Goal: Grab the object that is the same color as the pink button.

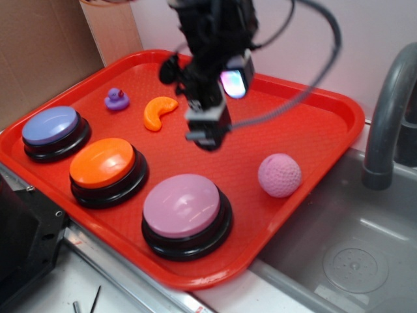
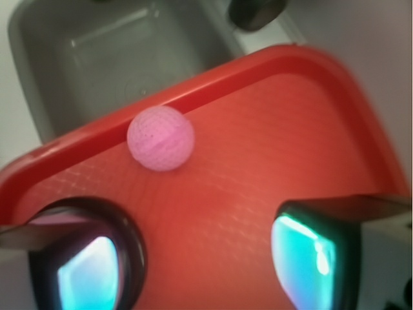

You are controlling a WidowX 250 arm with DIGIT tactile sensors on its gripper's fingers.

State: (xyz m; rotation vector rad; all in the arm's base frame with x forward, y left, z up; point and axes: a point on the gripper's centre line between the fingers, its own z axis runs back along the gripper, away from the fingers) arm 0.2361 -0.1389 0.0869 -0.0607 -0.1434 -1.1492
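Pink button: the large round push button with a smooth pink-mauve dome on a black base (image 1: pixel 186 214) sits nearest the camera, at the lower centre of the exterior frame, close to the tray's front rim.
Orange button: a matching push button with an orange dome on a black base (image 1: pixel 107 171) stands just left of the pink one and a little further back.
Blue-purple button: a third domed button in blue-purple on a black base (image 1: pixel 55 132) sits at the left of the frame, by the tray's left rim.
Pink ball: the small dimpled pink ball (image 1: pixel 279 175) lies on the tray floor at centre right, beside the right rim and apart from the pink button; in the wrist view it (image 2: pixel 161 138) is at upper centre-left, just inside the rim.
Gripper: the black robot gripper (image 1: pixel 206 134) hangs over the middle of the tray, left of the ball and clear of it. The wrist view shows its fingers (image 2: pixel 314 256) spread wide with bare tray between them, holding nothing.
Orange piece: an orange crescent-shaped piece (image 1: pixel 159 111) lies behind the buttons, upper centre-left.
Purple duck: a small purple toy duck (image 1: pixel 116 99) sits left of the crescent.
Tray: the red plastic tray (image 1: pixel 319 134) carries all of these.
Sink: a grey sink basin (image 1: pixel 352 254) fills the lower right.
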